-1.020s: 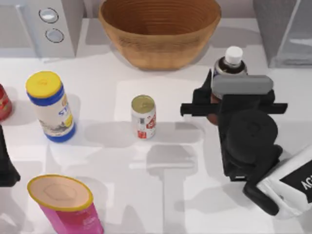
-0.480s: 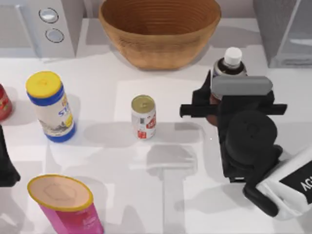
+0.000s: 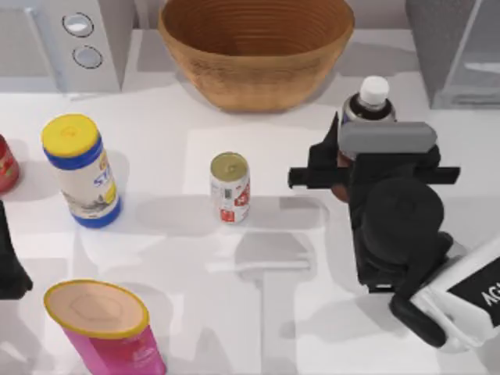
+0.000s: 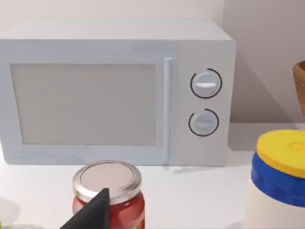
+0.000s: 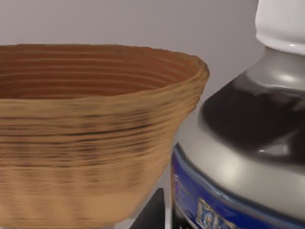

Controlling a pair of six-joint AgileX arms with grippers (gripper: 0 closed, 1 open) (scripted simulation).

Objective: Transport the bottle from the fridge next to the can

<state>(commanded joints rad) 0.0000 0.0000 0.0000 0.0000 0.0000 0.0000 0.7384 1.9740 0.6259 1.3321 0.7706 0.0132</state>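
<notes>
The bottle (image 3: 373, 92) stands upright right of the table's centre, white cap up, dark body with a blue label band (image 5: 238, 143). My right gripper (image 3: 361, 141) is shut on its body from the near side; one dark finger (image 5: 153, 210) shows beside the label. The can (image 3: 230, 187), white with red marks and a gold top, stands at mid-table, well to the left of the bottle. The grey fridge (image 3: 461, 47) with its pale door is at the back right, behind the bottle. My left gripper (image 3: 6, 266) is parked open at the left edge.
A large woven bowl (image 3: 256, 47) sits at the back centre, close to the bottle (image 5: 86, 133). A microwave with two knobs (image 3: 78, 39) is at the back left. A yellow-lidded white canister (image 3: 80, 168), a red jar (image 3: 5, 164) and a pink tube (image 3: 105, 328) stand on the left side.
Hardly anything differs. My right gripper and the bottle have drifted a hair to the left. The left arm has stayed where it was.
</notes>
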